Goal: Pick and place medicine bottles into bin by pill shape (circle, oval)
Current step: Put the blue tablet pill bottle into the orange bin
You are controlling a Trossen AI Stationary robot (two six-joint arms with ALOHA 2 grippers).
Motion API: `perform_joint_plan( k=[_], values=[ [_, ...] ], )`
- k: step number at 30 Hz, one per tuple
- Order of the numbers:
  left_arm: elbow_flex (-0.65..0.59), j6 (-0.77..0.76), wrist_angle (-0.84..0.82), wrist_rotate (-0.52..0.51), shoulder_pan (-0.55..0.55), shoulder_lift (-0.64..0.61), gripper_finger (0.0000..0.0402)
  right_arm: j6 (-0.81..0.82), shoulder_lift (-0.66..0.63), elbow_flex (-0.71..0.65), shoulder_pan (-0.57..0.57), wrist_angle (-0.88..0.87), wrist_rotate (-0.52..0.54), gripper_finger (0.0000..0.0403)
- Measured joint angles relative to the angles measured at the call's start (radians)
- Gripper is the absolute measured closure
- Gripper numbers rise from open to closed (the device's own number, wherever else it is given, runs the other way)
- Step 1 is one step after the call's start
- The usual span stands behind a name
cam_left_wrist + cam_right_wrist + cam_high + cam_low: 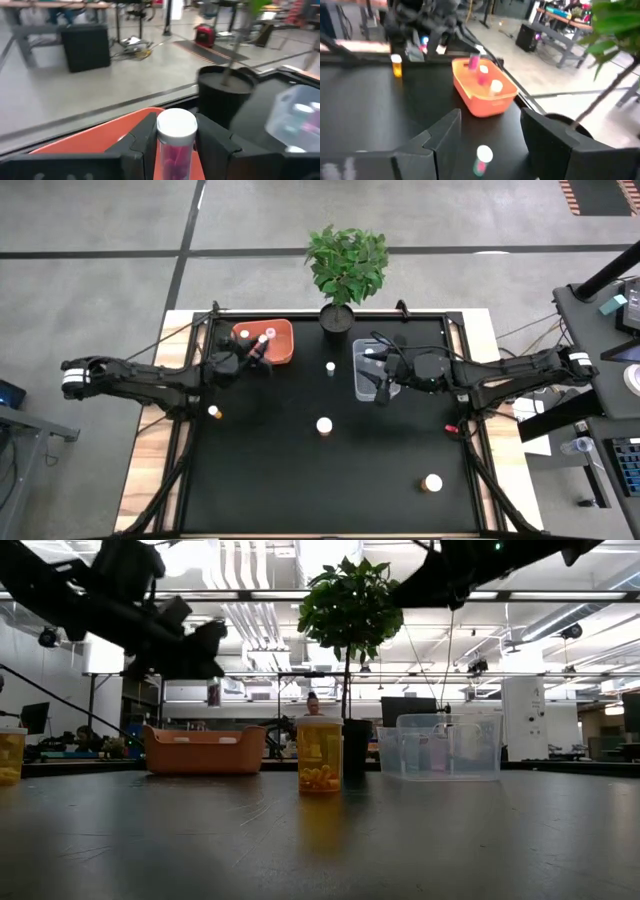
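On the left side of the black table [300,480], the left pincer [262,362] hangs over the near rim of the orange bin [283,340]. It holds a small bottle with a white cap [176,124] and pink pills inside, upright between its two fingers. I judge it carries the bottle here to drop it with the same pill shape, because the orange bin already has a few white-capped bottles [495,86] inside. The bottle is above the bin, not yet released.

Just in front of the left arm, a small amber bottle [213,412] stands alone on the table. Near the middle stands another amber bottle with a white cap [324,425]; the low view shows yellow pills in it. Farther back, between the two bins, a tiny white-capped bottle [330,366] waits, and the right wrist view shows pink pills in it. The potted plant [345,265] stands at the back edge, apart from the task.

On the right, the clear bin [362,385] holds some bottles too. The right pincer [382,392] is above this bin with its fingers apart and nothing between them, so it has no bottle now. One more amber bottle [432,482] stands far to the front right, well apart from both bins.
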Motion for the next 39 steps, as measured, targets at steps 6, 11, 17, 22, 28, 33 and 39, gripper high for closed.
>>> perform_joint_plan(
  k=[6,11,17,22,28,33,39],
  values=[
    [0.003,-0.092,0.001,0.055,0.134,0.104,0.0308,-0.002,0.007,-0.01,-0.061,-0.02,-0.002,0.0204],
    [0.009,-0.141,0.035,0.066,0.218,0.229,0.0308,-0.001,0.015,-0.023,-0.097,-0.022,-0.002,0.0204],
    [0.009,-0.106,0.168,0.065,0.303,0.36,0.0308,0.002,0.015,-0.039,-0.11,-0.024,-0.003,0.0204],
    [0.009,-0.095,0.269,0.064,0.33,0.451,0.0308,0.003,0.015,-0.04,-0.11,-0.021,-0.003,0.0204],
    [0.01,-0.085,0.319,0.055,0.33,0.528,0.0308,0.001,0.015,-0.04,-0.11,-0.023,-0.003,0.0204],
    [0.01,-0.098,0.339,0.068,0.329,0.568,0.0308,0.001,0.015,-0.04,-0.11,-0.02,-0.003,0.0204],
    [0.01,-0.097,0.342,0.066,0.329,0.573,0.0308,0.003,0.015,-0.04,-0.11,-0.021,-0.003,0.0204]
  ],
)
